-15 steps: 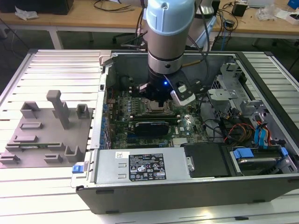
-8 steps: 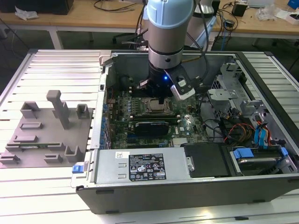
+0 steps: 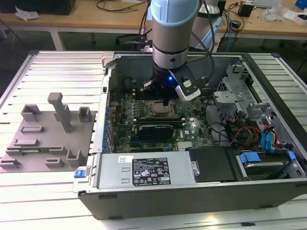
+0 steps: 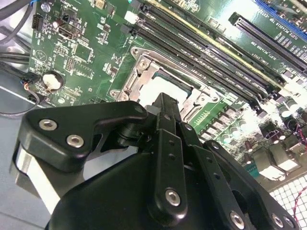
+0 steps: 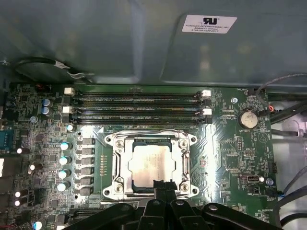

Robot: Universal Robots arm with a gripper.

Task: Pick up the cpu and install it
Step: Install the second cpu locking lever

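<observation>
Black tool (image 5: 163,189) linkage sits nearest the lens in both wrist views, its fingertips drawn together into one narrow tip (image 4: 165,103) over the near edge of the socket (image 5: 149,165). Nothing visible between them; reads as closed and empty, though the very tips are partly hidden by the linkage.

Chip (image 5: 149,164) lies flat inside the socket frame, silvery top up, square to the frame as far as I can see. Tool tip is at the chip's edge, touching or just above it; can't tell which. In the exterior view the arm (image 3: 173,28) stands straight down over the board (image 3: 192,127) inside the open PC case (image 3: 192,191), with the socket (image 3: 157,109) directly under the tool.

Judgement: pick and carry are done, chip is in the socket. Step in hand looks like seating/release, not transport. Retention frame is open around the chip, no lever clamped over it that I can make out.

Whatever follows calls for a straight vertical move, no side drag, or the chip could be nudged out of alignment on the pins.

Memory slots (image 5: 139,103) beside the socket are well apart from the tool.
</observation>
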